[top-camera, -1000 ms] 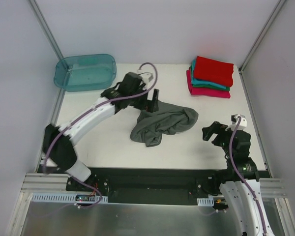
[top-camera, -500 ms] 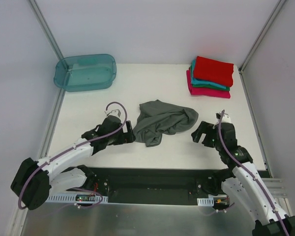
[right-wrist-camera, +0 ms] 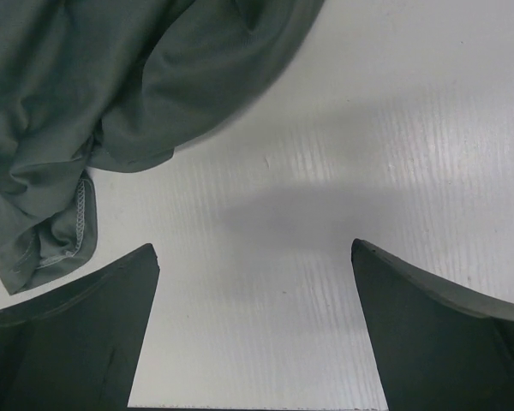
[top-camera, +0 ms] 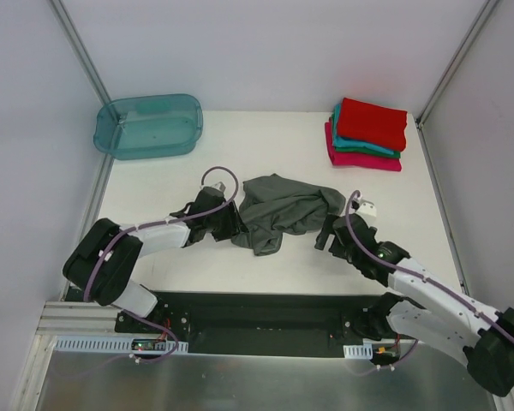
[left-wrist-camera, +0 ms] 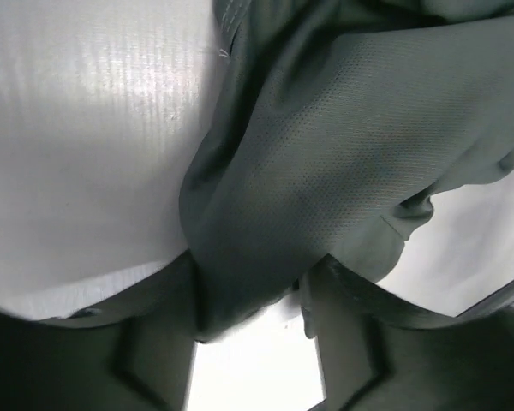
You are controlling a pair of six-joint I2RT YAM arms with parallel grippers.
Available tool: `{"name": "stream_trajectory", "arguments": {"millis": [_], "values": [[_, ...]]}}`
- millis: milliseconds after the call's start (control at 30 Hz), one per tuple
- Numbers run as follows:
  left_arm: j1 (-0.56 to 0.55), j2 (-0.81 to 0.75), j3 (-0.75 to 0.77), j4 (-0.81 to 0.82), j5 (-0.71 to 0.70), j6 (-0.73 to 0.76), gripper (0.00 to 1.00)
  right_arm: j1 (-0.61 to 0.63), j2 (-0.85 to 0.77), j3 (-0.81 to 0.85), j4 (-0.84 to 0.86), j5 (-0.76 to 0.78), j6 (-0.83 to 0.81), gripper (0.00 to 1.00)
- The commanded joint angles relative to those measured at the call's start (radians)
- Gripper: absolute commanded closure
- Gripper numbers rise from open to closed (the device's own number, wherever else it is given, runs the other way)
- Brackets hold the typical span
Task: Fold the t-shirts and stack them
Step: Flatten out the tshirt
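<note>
Four stacked t-shirts [top-camera: 367,134], one tub [top-camera: 148,127]

Overhead; two wrist close-ups (same shirt [top-camera: 283,214])

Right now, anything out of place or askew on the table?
Only the dark grey t-shirt: it lies crumpled in an unfolded heap in the middle, unlike the neat folded stack at the far right corner. A bunch of it is pinched in the left gripper; the right gripper hangs open over bare table beside it.

T-shirt [top-camera: 283,214] at table [top-camera: 197,171] centre, shirt stack [top-camera: 367,135] back right, tub [top-camera: 148,126] back left
</note>
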Motion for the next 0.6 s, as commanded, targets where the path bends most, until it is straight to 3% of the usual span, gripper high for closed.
{"name": "stream_trajectory", "arguments": {"millis": [0,67,200,333,467,567], "values": [[0.004,0.071,0.038,0.052,0.068,-0.013,0.68,0.064,0.118,0.110,0.026,0.170,0.081,0.04],[0.004,0.074,0.035,0.041,0.061,-0.016,1.00,0.078,0.169,0.124,0.061,0.253,0.109,0.04],[0.004,0.030,0.020,-0.009,0.000,-0.013,1.00,0.077,0.252,0.151,0.072,0.399,0.221,0.04],[0.004,-0.033,-0.013,-0.035,-0.057,-0.019,1.00,0.064,0.321,0.191,0.072,0.465,0.226,0.04],[0.004,-0.056,-0.019,-0.045,-0.077,-0.013,1.00,-0.021,0.408,0.242,0.075,0.387,0.203,0.01],[0.004,-0.055,-0.014,-0.048,-0.074,-0.009,1.00,-0.083,0.476,0.259,0.127,0.272,0.142,0.10]]}}
